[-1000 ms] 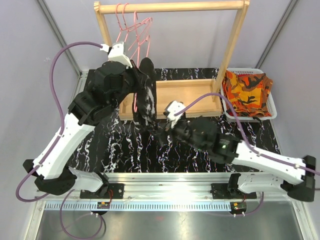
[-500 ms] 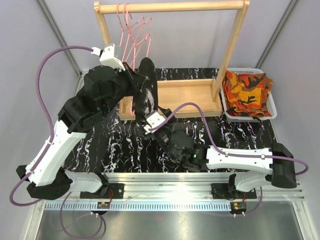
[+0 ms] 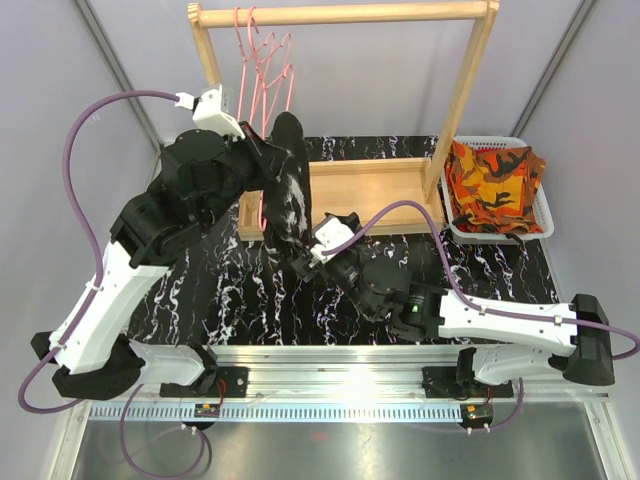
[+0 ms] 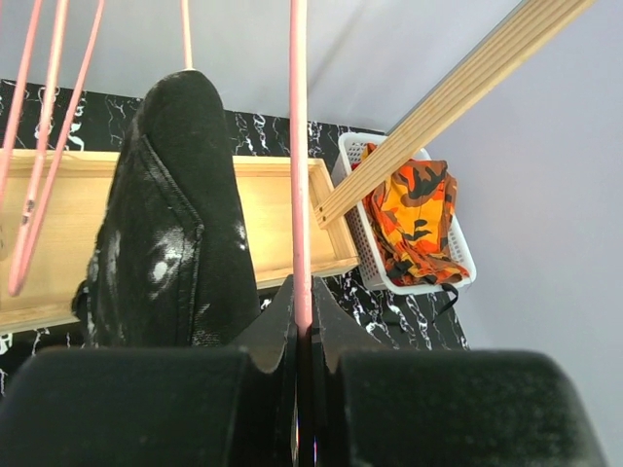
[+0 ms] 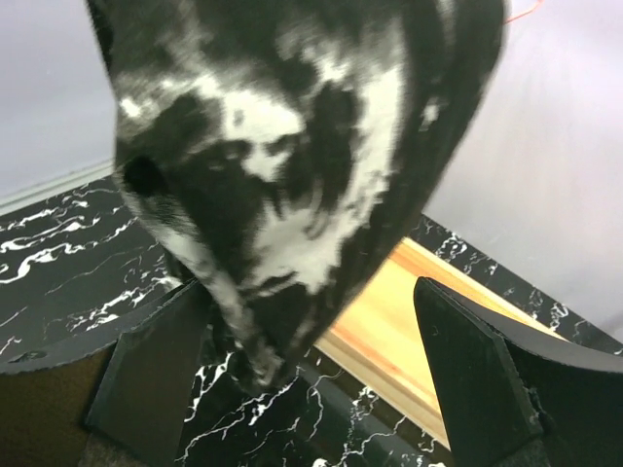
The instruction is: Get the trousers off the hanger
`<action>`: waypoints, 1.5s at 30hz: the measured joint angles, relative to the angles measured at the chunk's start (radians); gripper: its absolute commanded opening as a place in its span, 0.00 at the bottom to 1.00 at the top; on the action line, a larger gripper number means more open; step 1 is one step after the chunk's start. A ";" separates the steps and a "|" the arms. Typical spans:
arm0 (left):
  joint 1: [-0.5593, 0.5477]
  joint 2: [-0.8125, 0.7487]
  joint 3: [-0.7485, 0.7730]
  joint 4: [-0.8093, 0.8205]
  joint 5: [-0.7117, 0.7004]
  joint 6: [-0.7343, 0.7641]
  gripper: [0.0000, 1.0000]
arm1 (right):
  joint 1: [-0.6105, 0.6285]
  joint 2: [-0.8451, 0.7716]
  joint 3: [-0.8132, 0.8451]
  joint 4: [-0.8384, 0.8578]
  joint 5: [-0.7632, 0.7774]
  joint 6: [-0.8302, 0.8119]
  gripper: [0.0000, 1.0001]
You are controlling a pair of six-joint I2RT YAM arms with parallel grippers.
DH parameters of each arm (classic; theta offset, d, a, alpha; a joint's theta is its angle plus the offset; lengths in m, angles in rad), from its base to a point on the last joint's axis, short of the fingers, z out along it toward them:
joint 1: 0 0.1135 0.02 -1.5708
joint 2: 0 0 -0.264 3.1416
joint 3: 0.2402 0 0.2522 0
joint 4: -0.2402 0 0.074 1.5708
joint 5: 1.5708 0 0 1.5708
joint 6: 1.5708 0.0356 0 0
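**Black-and-white marbled bench, speckled trousers hanging from a gripped hanger**

Grey walls close in a marbled bench, on which a wooden rack stands at 12 o'clock. A few pink hangers hook over the rack's top rail at its 11 o'clock end. The left arm reaches up there. Its jaws are pressed together on the wire of one pink hanger, as the left wrist view shows.

The black trousers with white speckles are draped over that hanger. They hang as a narrow fold just above the rack's wooden base.

The right arm comes in from 5 o'clock with its jaws spread wide. In the right wrist view the lower end of the black trousers dangles between the two fingers. Whether either finger touches the cloth cannot be told.

At 2 o'clock a white basket sits on the bench beside the rack's post. It holds the folded camouflage trousers in orange, red and black.
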 measured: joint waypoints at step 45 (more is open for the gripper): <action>-0.042 -0.066 -0.025 0.040 0.083 -0.053 0.00 | -0.073 0.236 -0.052 0.653 0.043 -0.407 0.62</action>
